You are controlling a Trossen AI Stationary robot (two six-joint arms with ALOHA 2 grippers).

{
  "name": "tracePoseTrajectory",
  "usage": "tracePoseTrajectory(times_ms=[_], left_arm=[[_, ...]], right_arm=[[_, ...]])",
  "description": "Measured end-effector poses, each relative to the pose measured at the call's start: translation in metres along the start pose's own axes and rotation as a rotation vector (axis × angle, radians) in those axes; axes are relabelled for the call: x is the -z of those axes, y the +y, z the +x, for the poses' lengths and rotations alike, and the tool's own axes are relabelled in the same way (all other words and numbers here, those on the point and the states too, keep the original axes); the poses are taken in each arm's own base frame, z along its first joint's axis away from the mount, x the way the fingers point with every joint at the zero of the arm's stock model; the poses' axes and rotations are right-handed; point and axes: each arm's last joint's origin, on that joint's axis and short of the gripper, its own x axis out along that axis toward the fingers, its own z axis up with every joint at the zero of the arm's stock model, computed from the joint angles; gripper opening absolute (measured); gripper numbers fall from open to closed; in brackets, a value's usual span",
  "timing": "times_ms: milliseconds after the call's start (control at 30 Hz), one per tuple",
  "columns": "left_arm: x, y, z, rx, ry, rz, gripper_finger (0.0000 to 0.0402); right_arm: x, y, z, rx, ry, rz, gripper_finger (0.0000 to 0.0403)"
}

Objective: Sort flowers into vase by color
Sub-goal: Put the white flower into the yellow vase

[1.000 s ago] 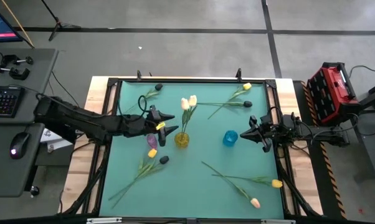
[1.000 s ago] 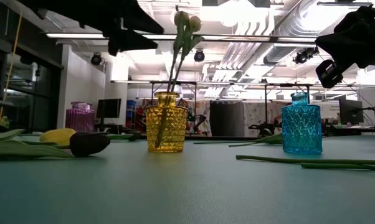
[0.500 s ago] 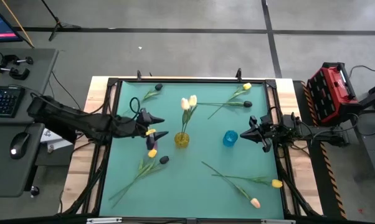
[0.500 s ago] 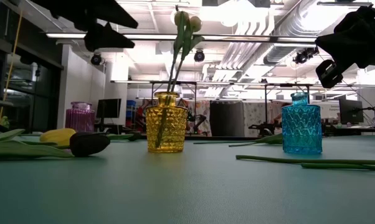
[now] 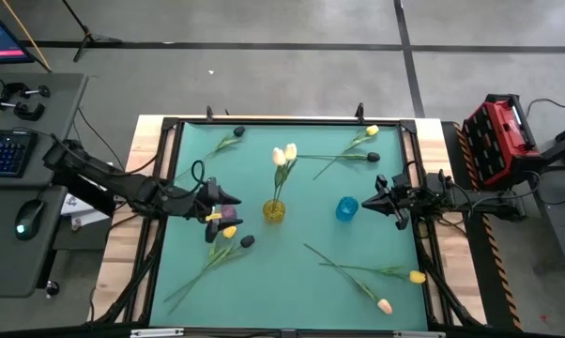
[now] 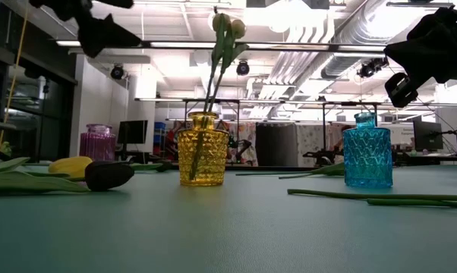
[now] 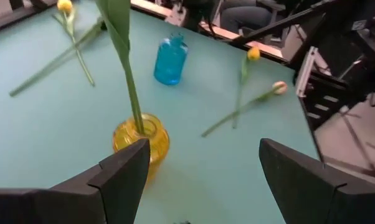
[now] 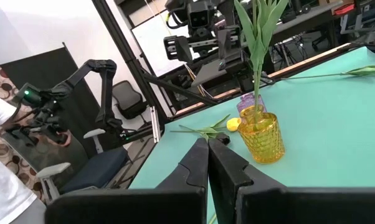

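Observation:
Two cream tulips stand with their stems in the yellow vase at the table's middle. A blue vase stands to its right. A purple vase stands to its left and is mostly hidden under my left gripper in the high view. My left gripper is open and empty, above the table left of the yellow vase. My right gripper is shut and empty, right of the blue vase. A yellow tulip and a black tulip lie flat on the table near the left gripper.
More tulips lie flat on the green mat: a black one at the far left, a yellow and a black one at the far right, and a yellow and a peach one at the near right.
My left gripper has drawn back from the yellow vase toward the table's left edge and a little toward the near edge, staying open. The tulips and vases have kept still.

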Motion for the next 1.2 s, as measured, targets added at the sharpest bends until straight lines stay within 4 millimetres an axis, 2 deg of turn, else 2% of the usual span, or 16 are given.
tracePoseTrajectory(times_ms=[200,500,700,867,1033,1100,1200], left_arm=[[-0.001,-0.005,-0.012,0.056,-0.013,-0.058,0.0289],[-0.001,-0.007,-0.014,0.069,-0.023,-0.05,0.0289],[-0.002,-0.006,-0.013,0.024,-0.049,-0.054,0.0289],[-0.004,-0.003,-0.013,-0.053,-0.096,-0.142,0.0289],[-0.006,0.003,-0.012,-0.109,-0.134,-0.242,0.0289],[-0.008,0.005,-0.011,-0.122,-0.142,-0.267,0.0289],[-0.01,0.01,-0.009,-0.143,-0.153,-0.285,0.0289]], right_arm=[[0.0,0.0,0.0,0.0,0.0,0.0,0.0],[0.0,0.0,0.0,0.001,0.0,0.0,0.0],[0.0,0.0,0.0,0.003,-0.002,0.0,0.0],[0.0,0.0,0.0,0.003,-0.002,-0.003,0.0],[-0.001,-0.002,0.0,0.075,-0.032,-0.111,0.0],[-0.003,-0.003,0.0,0.116,-0.066,-0.074,0.0],[-0.01,-0.001,-0.001,0.128,-0.173,0.119,0.0]])
